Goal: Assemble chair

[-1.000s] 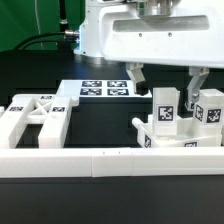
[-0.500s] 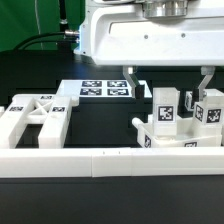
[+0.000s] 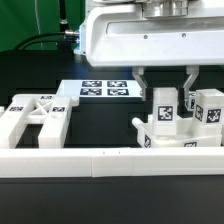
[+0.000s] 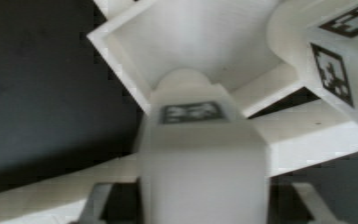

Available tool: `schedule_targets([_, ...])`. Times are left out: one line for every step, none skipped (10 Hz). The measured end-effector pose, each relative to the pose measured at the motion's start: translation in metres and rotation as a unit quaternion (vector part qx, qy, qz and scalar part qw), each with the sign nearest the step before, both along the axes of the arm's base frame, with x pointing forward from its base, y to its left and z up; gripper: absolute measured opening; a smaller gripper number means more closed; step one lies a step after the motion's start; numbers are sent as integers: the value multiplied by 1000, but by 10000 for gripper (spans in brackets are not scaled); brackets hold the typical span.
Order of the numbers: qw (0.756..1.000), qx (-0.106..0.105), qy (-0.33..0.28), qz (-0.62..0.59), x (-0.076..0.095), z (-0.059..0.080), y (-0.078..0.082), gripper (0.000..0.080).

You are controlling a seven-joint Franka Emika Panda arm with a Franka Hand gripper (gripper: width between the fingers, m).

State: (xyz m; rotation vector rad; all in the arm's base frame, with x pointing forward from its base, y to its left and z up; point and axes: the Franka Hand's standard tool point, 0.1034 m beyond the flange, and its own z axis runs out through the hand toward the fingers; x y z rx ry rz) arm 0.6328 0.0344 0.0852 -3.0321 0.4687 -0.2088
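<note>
Exterior view: tool (image 3: 165, 82) hangs over the cluster of chair parts at the view's right, one of its fingers (image 3: 141, 78) on either side of the top of an upright tagged post (image 3: 163, 108). Thin dark slivers seem to separate fingers and post. The jaws stand partly closed about it; whether they actually grip it cannot be told. A second tagged block (image 3: 210, 108) stands just beside the post, toward the view's right, and both rise from a low white base (image 3: 165, 140). A barred frame (image 3: 40, 115) lies well apart at the view's left on the black table (image 3: 100, 125). The marker board (image 3: 105, 88) lies flat behind, and a long white border wall (image 3: 100, 160) runs in front. Wrist view: shows part of the second tagged block and the white base, and the post (image 4: 197, 150) lengthwise, its tag toward the camera, with grey fingers (image 4: 119, 200) close at both flanks. Contact there is too blurred to judge.
</note>
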Motion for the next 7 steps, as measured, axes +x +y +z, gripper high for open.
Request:
schedule_targets([1000, 2, 1, -11, 0, 0, 0, 285])
schedule_targets([1000, 2, 1, -11, 0, 0, 0, 285])
schedule_targets([999, 7, 2, -37, 0, 0, 1, 285])
schedule_targets([994, 21, 7, -109, -1, 0, 2, 285])
schedule_targets([986, 31, 10, -164, -1, -1, 3, 285])
schedule_targets([974, 42, 13, -223, 0, -1, 3, 285])
schedule_targets([956, 56, 17, -288, 1, -1, 4, 285])
